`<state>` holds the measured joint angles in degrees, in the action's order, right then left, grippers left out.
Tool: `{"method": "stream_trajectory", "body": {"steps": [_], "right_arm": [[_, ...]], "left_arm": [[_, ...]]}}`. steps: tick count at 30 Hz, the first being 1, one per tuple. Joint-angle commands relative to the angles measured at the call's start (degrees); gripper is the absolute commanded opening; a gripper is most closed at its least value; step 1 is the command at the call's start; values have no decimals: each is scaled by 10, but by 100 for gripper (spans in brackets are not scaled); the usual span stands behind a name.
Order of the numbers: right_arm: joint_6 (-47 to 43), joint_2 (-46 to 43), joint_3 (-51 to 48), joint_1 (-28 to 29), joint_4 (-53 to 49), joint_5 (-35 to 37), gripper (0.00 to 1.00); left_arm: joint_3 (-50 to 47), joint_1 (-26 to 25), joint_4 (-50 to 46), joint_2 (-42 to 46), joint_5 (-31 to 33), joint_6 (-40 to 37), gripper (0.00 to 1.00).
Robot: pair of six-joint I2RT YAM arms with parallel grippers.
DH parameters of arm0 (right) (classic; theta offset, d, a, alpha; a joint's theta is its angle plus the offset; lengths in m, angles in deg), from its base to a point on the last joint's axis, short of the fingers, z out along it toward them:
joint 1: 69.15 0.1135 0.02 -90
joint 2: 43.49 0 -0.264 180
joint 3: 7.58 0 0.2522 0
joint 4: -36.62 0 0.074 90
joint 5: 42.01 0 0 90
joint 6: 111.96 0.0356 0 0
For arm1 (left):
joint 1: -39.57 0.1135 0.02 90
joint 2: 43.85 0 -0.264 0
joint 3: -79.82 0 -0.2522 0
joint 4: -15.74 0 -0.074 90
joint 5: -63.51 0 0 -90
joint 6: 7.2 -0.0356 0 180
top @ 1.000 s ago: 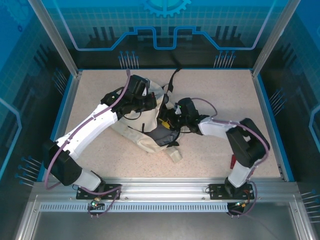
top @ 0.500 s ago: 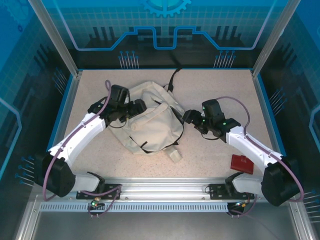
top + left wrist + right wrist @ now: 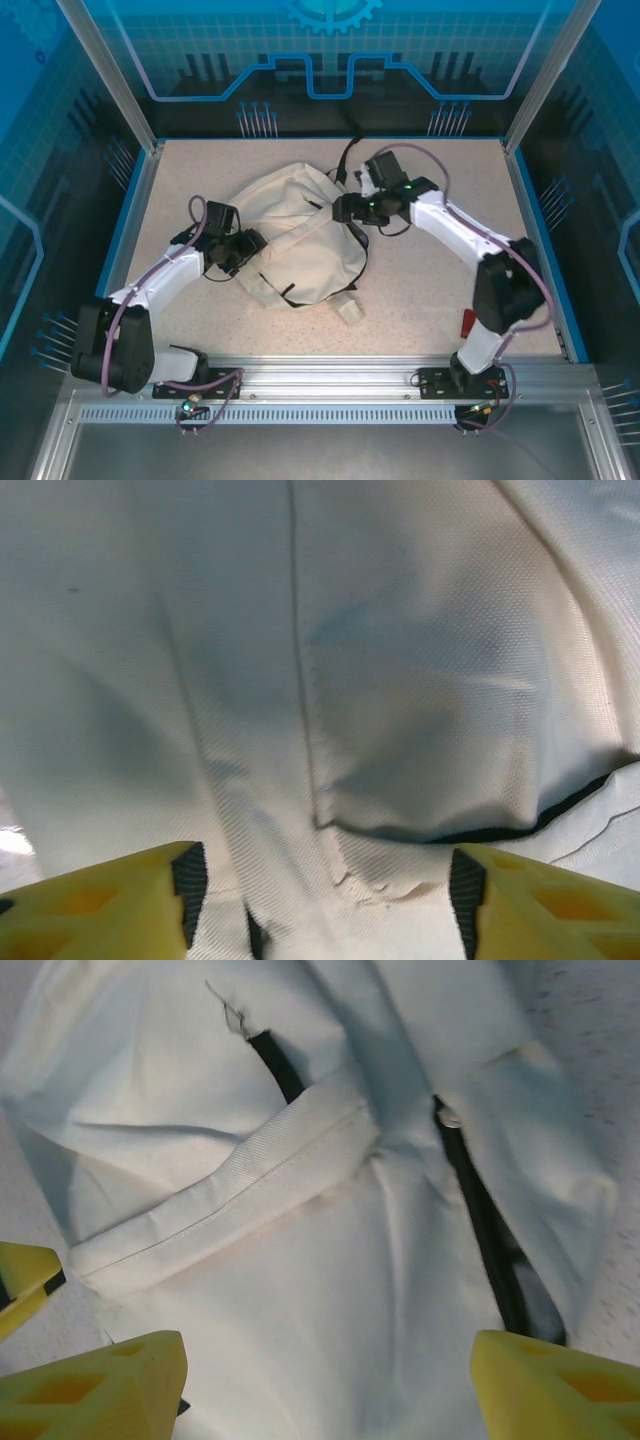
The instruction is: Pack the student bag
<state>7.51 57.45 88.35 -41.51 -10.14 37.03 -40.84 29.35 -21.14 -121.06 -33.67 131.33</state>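
So since the earlier shot, my right arm swung from the right-middle of the top view up to the upper centre. My left arm pulled back toward the lower left. That put my right fingers (image 3: 345, 209) at the upper right edge of the student bag (image 3: 300, 240) and my left fingers (image 3: 250, 243) at its left edge.

The bag itself lay slumped in the centre-left of the bench (image 3: 450, 270), pretty much where it had been.

Both pairs of fingers were spread wide with nothing between them. Each wrist view just had cream fabric close below the tips.

My read was that I was lining up a grip on the bag to get it open. On the right wrist view the black zip trim (image 3: 480, 1210) ran down the right side with a dark gap near the bottom, so that looked like the mouth.

Doing it well meant pinching one layer right by that trim, not a fat fold. It also meant the left pinning the far side so the soft fabric didn't just drag.

There was also a red thing (image 3: 467, 322) tucked by my right arm at lower right, possibly cargo, couldn't tell.
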Motion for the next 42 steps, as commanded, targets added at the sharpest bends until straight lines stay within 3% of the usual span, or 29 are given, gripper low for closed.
{"method": "stream_trajectory", "body": {"steps": [1,8,16,23,28,33,37,42], "right_arm": [[-50,56,37,8,-49,-36,73],[-73,102,17,6,-19,-127,59],[-57,99,-41,-21,-1,-120,31],[-12,52,-98,-45,17,-37,21],[38,9,-141,-70,33,11,23],[34,-50,-130,-56,-1,42,38],[41,-104,-107,-16,-52,89,55],[130,-133,-107,57,-69,94,58]], "left_arm": [[3,4,52,-30,-35,12,59],[40,3,116,-99,-89,-4,41],[109,-15,126,-181,-131,-38,28],[200,-48,106,-258,-144,-65,27],[246,-55,82,-280,-133,-78,31],[237,-54,38,-231,-102,-84,45],[181,-46,12,-170,-73,-70,60],[94,-25,7,-95,-46,-44,70]]}}
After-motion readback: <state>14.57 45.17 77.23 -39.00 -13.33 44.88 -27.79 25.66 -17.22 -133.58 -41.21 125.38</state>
